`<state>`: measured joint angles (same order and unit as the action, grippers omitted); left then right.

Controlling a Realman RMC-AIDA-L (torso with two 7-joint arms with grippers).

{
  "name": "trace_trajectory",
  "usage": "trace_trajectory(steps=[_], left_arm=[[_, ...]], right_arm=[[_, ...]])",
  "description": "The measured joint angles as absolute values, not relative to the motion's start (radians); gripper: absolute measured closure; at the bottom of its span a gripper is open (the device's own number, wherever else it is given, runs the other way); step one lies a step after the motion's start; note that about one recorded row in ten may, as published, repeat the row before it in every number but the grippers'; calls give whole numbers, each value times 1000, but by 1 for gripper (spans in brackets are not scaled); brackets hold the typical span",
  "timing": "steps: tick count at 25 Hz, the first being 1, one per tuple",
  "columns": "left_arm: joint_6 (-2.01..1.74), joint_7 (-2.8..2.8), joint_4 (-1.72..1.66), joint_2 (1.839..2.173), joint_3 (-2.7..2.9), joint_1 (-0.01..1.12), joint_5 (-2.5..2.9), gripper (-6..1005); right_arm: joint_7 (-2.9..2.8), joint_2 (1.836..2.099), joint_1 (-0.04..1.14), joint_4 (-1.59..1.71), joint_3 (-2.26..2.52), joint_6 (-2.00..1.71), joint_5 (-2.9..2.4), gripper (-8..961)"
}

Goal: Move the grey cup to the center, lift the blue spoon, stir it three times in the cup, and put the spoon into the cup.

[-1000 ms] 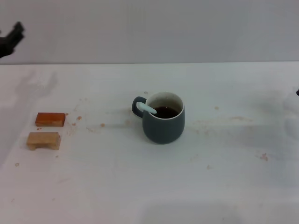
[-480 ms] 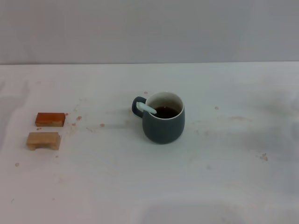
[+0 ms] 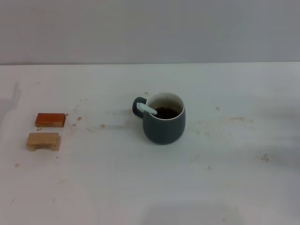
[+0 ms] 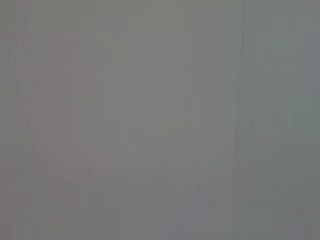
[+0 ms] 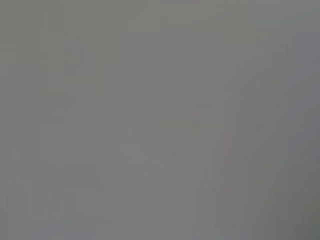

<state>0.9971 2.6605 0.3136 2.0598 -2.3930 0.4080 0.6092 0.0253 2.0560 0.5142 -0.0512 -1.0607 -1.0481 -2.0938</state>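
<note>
The grey cup (image 3: 163, 124) stands upright near the middle of the white table, its loop handle turned to the left and dark liquid inside. The blue spoon (image 3: 146, 108) rests in the cup, its pale handle leaning out over the rim above the handle side. Neither gripper shows in the head view. Both wrist views hold only a plain grey surface, with no fingers and no objects.
An orange block (image 3: 50, 120) and a tan wooden block (image 3: 43, 140) lie one behind the other at the table's left. The white table (image 3: 225, 178) carries small brownish stains. A grey wall rises behind its far edge.
The left gripper's dark tip at the top left edge and a dark bit at the right edge have left the head view. Cup and spoon have not moved.
</note>
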Motion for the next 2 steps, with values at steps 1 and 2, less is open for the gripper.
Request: trace_trajectory(steps=[1, 2], left_arm=[[997, 2661, 314, 2060, -2393, 408, 609, 299], [996, 2661, 314, 2060, -2394, 408, 607, 299]], right_arm=[[25, 2056, 514, -51, -1061, -1048, -2094, 922], [25, 2055, 510, -50, -1068, -1056, -2094, 922]])
